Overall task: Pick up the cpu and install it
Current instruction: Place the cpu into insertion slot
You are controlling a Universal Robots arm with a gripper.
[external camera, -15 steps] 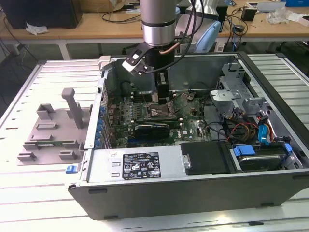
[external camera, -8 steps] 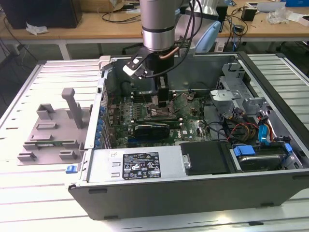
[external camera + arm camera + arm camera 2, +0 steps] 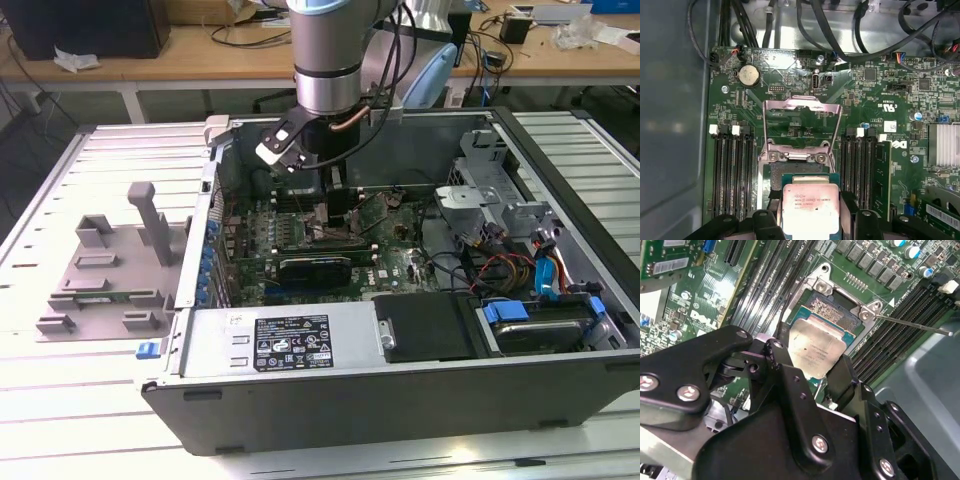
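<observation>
Green motherboard (image 3: 790, 75), gripper (image 3: 809, 223) clamping silvery (square) cpu (image 3: 810, 206)

Arm (image 3: 325, 55) reaches straight down, wrist vertical. Gripper (image 3: 808, 359) points down, its two black fingers (image 3: 785, 375) closed against the cpu (image 3: 815, 345) edges.

**Ribbed white surface, wooden desk behind**

In the exterior view a pale surface (image 3: 70, 420) of long ribbed slats spreads across the foreground, bright with glare along its near edge. Behind it runs a wooden desk (image 3: 200, 50) on white legs (image 3: 131, 100), strewn with dark cables (image 3: 245, 32). A black box (image 3: 90, 25) stands on the desk at the exterior view's left. Under the desk the floor (image 3: 25, 150) lies dark.
</observation>
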